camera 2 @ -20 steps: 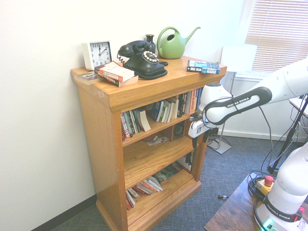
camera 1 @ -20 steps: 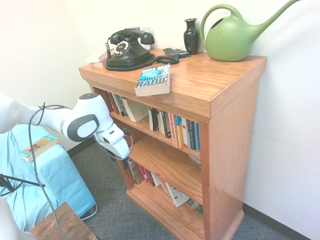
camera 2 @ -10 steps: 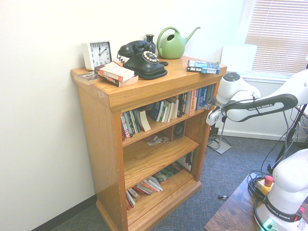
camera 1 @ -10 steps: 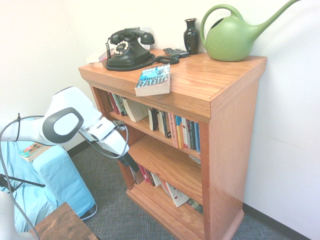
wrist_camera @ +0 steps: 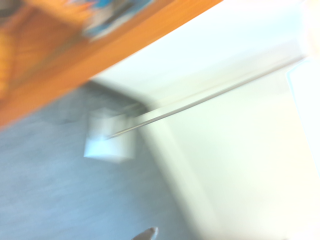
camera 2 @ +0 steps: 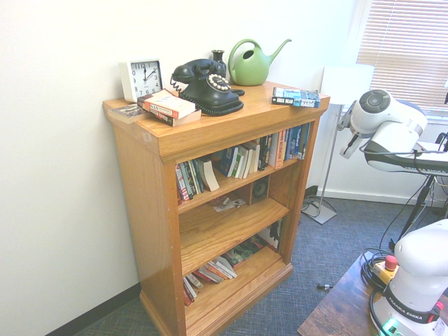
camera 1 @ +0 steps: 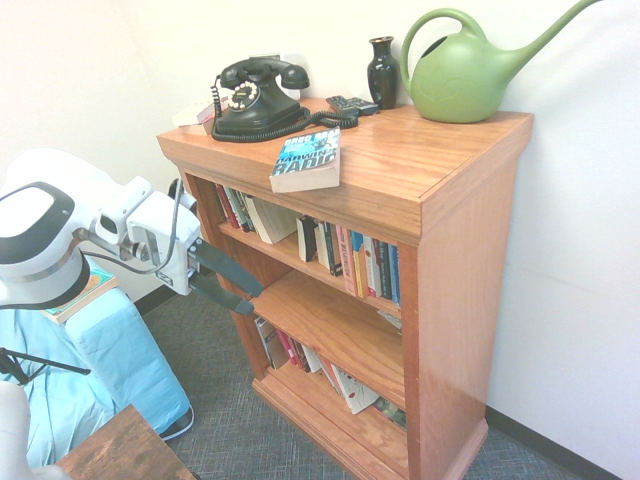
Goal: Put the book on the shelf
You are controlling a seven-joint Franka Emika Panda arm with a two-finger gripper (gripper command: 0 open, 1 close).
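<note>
**Arm raised, hand open and empty**

The white arm is reaching in from the left in the first exterior view, its big rounded joint sitting at the picture's edge and the wrist extending rightward. The hand (camera 1: pixel 232 290) is pointing forward and tilting somewhat downward, its two dark fingers (camera 1: pixel 228 267) standing well apart and gripping nothing. In the second exterior view only the rounded wrist housing is showing at the right, with the forearm running off the frame; the fingers are not showing there. The wrist view is blurring heavily.
</note>
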